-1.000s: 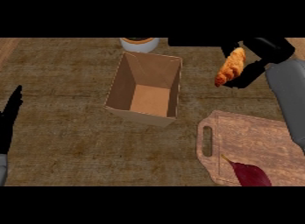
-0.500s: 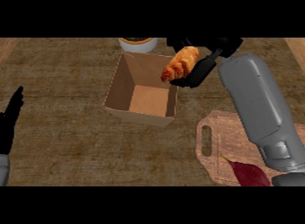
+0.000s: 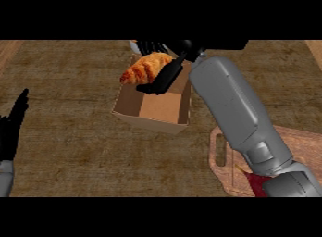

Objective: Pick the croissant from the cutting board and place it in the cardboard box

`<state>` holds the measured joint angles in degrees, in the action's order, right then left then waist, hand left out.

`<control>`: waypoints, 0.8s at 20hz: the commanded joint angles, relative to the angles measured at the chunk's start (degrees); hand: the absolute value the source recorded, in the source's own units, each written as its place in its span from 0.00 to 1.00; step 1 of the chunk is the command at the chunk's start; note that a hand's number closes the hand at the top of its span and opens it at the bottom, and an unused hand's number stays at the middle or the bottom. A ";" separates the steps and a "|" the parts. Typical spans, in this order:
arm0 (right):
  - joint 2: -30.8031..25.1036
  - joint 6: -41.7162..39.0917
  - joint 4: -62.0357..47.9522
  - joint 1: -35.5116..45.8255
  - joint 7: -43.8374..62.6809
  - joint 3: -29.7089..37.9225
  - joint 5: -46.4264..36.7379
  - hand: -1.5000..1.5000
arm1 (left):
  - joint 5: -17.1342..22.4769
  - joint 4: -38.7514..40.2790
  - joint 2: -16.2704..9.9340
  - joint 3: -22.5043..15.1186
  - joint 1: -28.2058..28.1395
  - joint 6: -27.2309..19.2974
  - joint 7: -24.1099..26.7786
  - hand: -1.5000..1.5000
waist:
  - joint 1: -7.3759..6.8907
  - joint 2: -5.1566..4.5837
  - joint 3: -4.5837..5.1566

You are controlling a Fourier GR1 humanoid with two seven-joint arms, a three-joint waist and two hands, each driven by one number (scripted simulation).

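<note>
Your right hand has its fingers and thumb curled round the croissant, and the pastry hangs above the far left part of the cardboard box, its tip reaching past the left wall. That's the thing to fix before you let go: bring the hand a touch toward the box's middle so the whole croissant sits over the open floor, not over the rim. Then lower it between the walls; a release from up here could see it glance off an edge and roll onto the counter. Mind the forearm too, it crosses just beside the box's right wall, and a nudge there would likely slide the box. Once the croissant is down inside, uncurl the fingers and lift straight up. Your left hand rests at the view's left edge, fingers straight and holding nothing. The cutting board sits lower right, with a dark red thing on it that I can't identify.
</note>
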<state>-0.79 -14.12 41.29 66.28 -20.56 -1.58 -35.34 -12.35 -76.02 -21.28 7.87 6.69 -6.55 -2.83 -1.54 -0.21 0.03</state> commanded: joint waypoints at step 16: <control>0.78 14.00 -19.35 2.67 5.28 -20.96 21.49 0.00 | -0.90 0.89 0.26 -1.60 5.66 3.12 -1.53 0.50 | -4.72 -1.22 0.00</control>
<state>-0.01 -1.10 24.18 70.60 -12.67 -20.12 -17.04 -13.46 -74.29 -20.55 6.41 11.77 -4.54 -3.49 -5.76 -1.23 0.07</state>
